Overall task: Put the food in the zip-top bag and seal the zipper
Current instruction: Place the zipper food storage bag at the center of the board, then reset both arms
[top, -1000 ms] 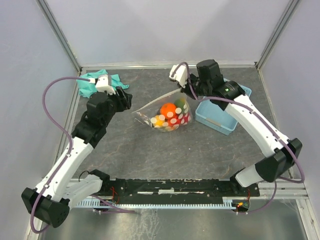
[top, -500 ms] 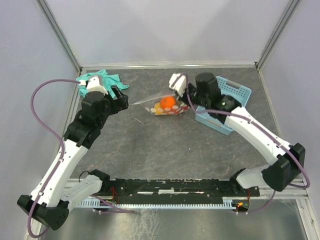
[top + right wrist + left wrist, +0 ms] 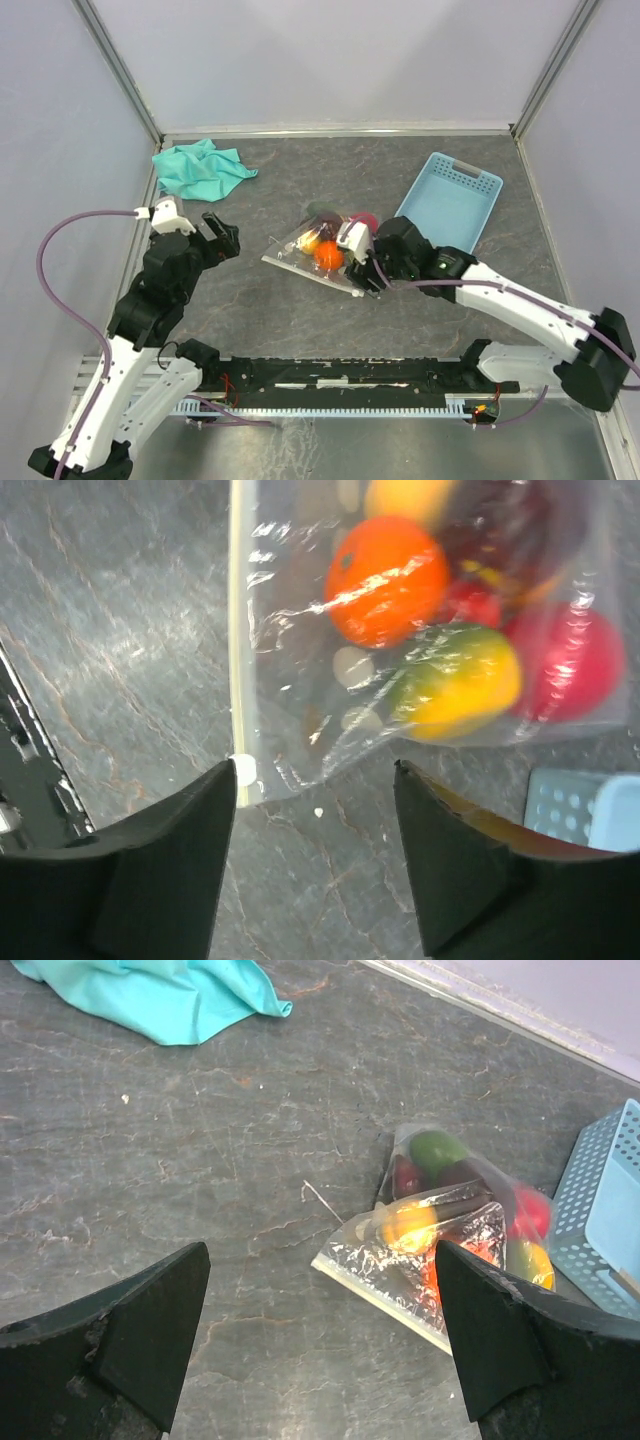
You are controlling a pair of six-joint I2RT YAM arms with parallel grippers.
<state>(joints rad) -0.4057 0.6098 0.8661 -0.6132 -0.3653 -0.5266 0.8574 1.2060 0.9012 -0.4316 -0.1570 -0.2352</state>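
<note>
The zip-top bag (image 3: 300,255) lies flat on the grey table with the food inside: an orange fruit (image 3: 328,256) and a dark red one (image 3: 362,220) show through it. The right wrist view shows the orange fruit (image 3: 385,580), a yellow-green one (image 3: 460,680) and a red one (image 3: 565,665) in the bag. The zipper (image 3: 238,630) runs along the bag's near edge, its white slider (image 3: 243,770) at the corner. My right gripper (image 3: 362,280) (image 3: 315,810) stands open just off that corner, holding nothing. My left gripper (image 3: 222,235) (image 3: 320,1350) is open, well left of the bag (image 3: 440,1250).
A teal cloth (image 3: 200,168) lies at the back left. A light-blue perforated basket (image 3: 450,200) stands at the back right, close to the bag's far end. Metal frame posts and grey walls close in the table on three sides.
The right arm carried the bag down and toward the near side, laid it on the table and opened its jaws. The left gripper opened fully and drew back to the left.
</note>
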